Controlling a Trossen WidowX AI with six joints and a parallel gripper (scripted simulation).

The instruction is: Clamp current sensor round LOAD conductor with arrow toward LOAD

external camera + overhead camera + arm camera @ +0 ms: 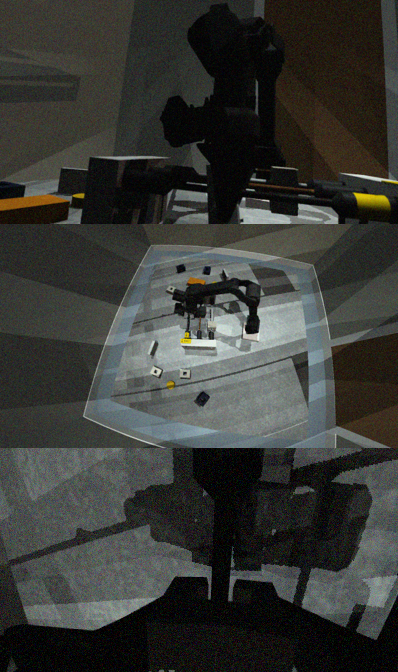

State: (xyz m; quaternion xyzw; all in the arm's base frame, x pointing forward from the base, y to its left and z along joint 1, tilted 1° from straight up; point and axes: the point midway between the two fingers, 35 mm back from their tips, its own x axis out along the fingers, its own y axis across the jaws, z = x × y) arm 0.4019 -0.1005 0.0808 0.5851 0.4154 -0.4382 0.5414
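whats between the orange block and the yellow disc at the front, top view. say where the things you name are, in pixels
In the top view, the gripper arm (217, 289), three rods and the white block with the yellow label (202, 343) lie between the orange block (196, 281) and yellow disc (170, 384).

Black arm arched over — end effector pointing down (225, 214), fingers apart.

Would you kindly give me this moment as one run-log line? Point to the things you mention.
tool (190, 314) (221, 600): shut on something, unidentified | at: conductors | LOAD clamp: unconfirmed | release: not done
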